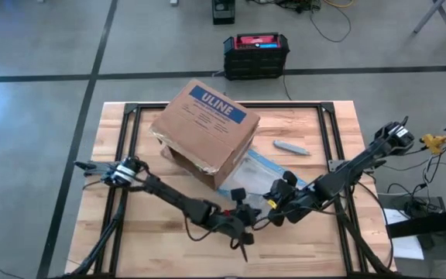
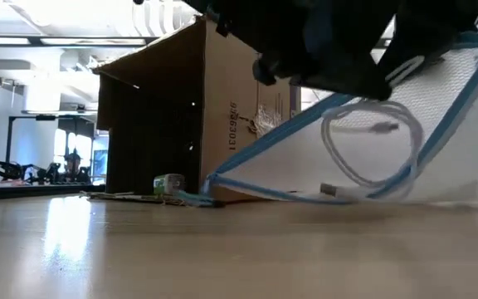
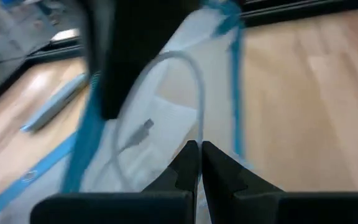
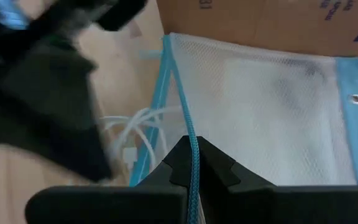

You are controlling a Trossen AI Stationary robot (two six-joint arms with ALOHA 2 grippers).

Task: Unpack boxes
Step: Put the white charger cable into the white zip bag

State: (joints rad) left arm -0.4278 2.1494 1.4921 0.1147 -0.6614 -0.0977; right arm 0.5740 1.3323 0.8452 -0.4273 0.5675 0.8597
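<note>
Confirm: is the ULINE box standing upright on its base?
No. In the high view the ULINE box lies tipped on its side, open end toward the left arm.

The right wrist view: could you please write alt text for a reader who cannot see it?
The right gripper is shut on the blue edge of a clear mesh pouch, lifting it near the brown cardboard box. White cable hangs beside the pouch, and the other arm blurs across the wooden table.
</note>
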